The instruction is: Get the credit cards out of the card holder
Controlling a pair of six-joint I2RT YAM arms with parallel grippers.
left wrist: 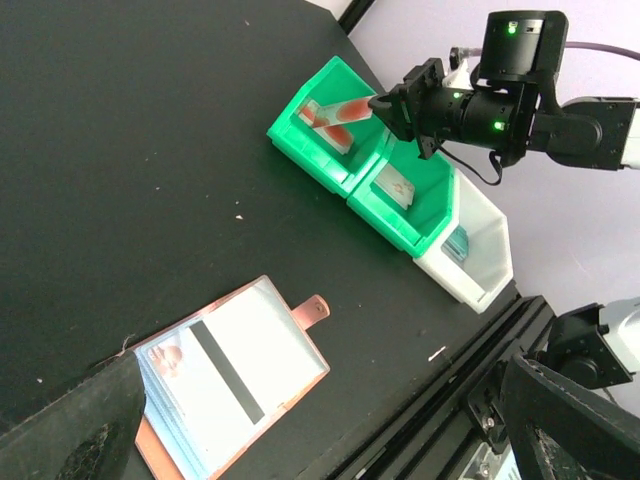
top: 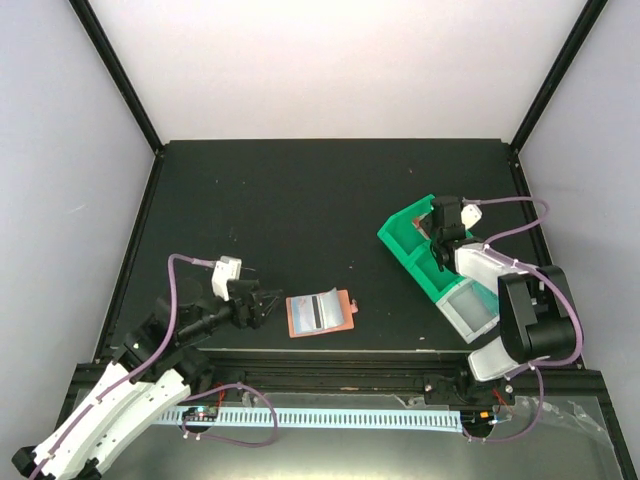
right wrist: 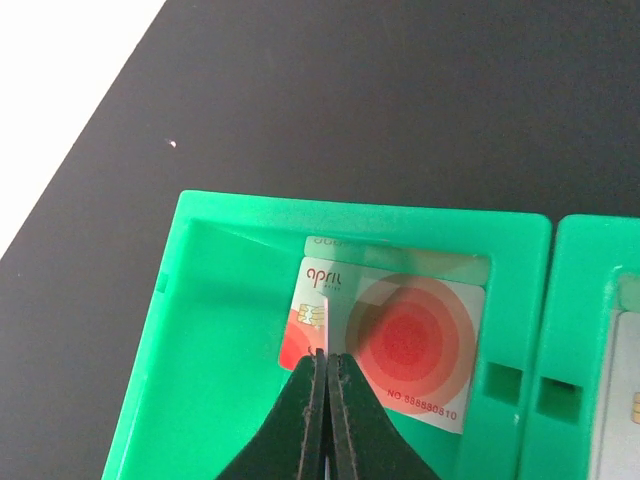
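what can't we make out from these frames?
- How many cards are in the card holder: left wrist, the striped card in its clear pocket hides any beneath; top view too small.
- Whether the right gripper touches the red card: right wrist, its shut jaws hide the contact.
- White bin contents: left wrist, its walls hide most.

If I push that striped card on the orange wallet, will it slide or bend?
Probably stiff: the striped card lies flat with straight edges. Likely slippery: its glossy face catches the light, so a push may skate it inside its clear pocket. Lying flush, its thin edge looks hard to get under.
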